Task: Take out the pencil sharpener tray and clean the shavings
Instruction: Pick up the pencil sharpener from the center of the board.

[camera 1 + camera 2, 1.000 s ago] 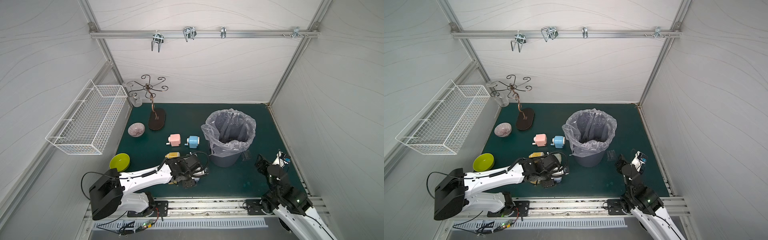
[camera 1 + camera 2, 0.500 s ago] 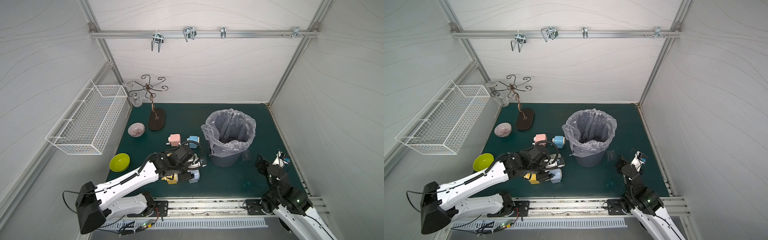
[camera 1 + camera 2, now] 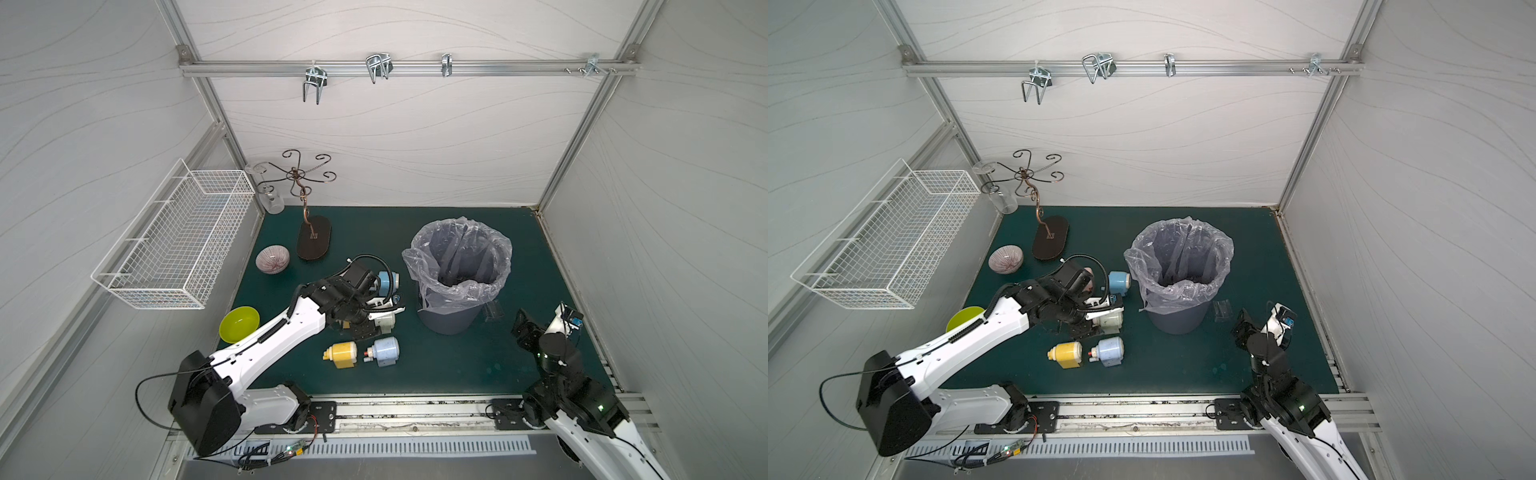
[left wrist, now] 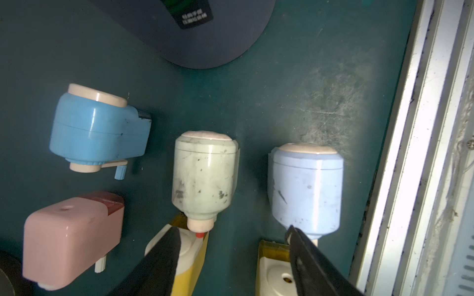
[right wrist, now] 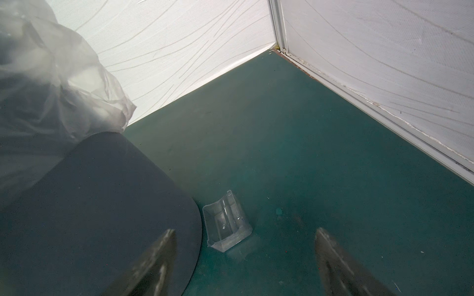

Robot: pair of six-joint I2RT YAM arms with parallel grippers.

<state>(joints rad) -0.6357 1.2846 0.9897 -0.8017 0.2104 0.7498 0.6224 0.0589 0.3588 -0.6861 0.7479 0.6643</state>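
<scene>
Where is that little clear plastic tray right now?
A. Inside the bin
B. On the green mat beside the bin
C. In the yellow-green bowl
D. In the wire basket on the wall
B: the tray lies on the mat just beside the bin, outside its wall.

Six pencil sharpeners [image 4: 100, 128] [image 4: 69, 230] [image 4: 205, 179] [image 4: 305, 187] [image 4: 188, 256] [image 4: 273, 271], one clear tray [image 5: 227, 225], one lined bin [image 3: 449, 322], two bowls [image 3: 239, 324] [image 3: 272, 258]
</scene>
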